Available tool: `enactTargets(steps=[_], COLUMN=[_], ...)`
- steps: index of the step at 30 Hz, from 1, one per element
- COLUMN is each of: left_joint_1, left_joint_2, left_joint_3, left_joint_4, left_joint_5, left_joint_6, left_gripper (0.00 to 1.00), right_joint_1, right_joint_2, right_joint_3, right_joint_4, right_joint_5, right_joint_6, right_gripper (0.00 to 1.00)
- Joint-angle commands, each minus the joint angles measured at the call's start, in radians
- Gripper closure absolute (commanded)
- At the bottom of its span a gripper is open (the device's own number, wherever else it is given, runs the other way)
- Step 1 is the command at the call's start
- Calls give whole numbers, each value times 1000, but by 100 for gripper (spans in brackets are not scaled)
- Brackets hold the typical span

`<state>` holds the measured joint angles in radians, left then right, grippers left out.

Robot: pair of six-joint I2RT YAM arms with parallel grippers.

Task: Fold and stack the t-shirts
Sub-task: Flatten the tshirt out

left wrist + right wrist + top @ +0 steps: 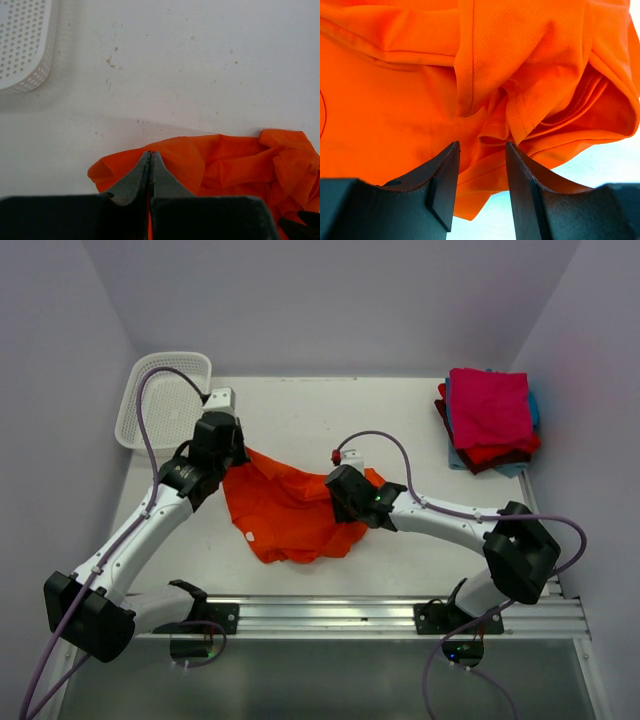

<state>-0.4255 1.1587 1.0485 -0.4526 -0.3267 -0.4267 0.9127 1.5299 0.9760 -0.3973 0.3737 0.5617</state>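
Note:
A bright orange t-shirt lies crumpled at the middle of the white table. My left gripper is at its far left corner, shut on a fold of the orange cloth; in the left wrist view the gripper shows a sliver of orange between its pressed fingers. My right gripper sits at the shirt's right side. In the right wrist view it is open, its fingers apart with bunched hems of the t-shirt just beyond the tips. A stack of folded t-shirts, magenta-pink on top, rests at the far right.
A white lattice basket stands at the far left corner, close to my left arm; its perforated wall shows in the left wrist view. Pale walls enclose the table on three sides. A metal rail runs along the near edge.

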Motion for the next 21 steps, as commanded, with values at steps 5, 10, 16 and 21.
enactTargets(steps=[5, 10, 16, 21], left_joint_1=[8, 8, 8, 8], left_joint_2=[-22, -25, -22, -31], left_joint_3=[-4, -7, -8, -8], left_joint_4=[31, 25, 32, 26], left_joint_5=[5, 0, 6, 0], left_joint_6=[0, 0, -3, -1], left_gripper=[100, 100, 100, 100], right_joint_1=[-5, -1, 0, -1], right_joint_2=[-13, -27, 47, 128], right_joint_3=[52, 81, 176, 222], right_joint_4=[-3, 32, -12, -51], right_joint_5=[68, 12, -18, 4], right_joint_6=[-29, -68, -111, -95], right_gripper=[55, 57, 55, 50])
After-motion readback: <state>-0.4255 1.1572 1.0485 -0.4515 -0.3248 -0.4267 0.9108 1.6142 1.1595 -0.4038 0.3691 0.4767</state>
